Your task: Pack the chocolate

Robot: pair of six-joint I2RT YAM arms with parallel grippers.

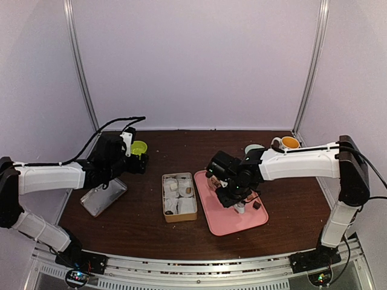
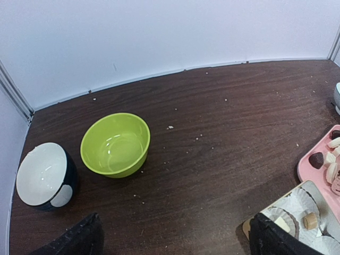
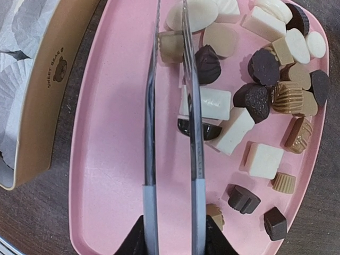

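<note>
Several chocolates (image 3: 255, 101), dark, caramel and white, lie on the right half of the pink tray (image 3: 106, 159). My right gripper (image 3: 172, 241) is shut on the metal tongs (image 3: 150, 106), which reach out over the tray. A caramel piece (image 3: 170, 45) sits between the tong blades near their tips; I cannot tell if it is squeezed. The tan box (image 1: 179, 196) with white paper cups stands left of the tray, and one cup holds a caramel piece (image 2: 309, 220). My left gripper (image 2: 175, 239) is open and empty above the table, left of the box.
A green bowl (image 2: 115, 144) and a dark bowl with a white inside (image 2: 42, 175) stand at the back left. A mug with an orange inside (image 1: 289, 143) is at the back right. A clear flat lid (image 1: 104, 196) lies under the left arm.
</note>
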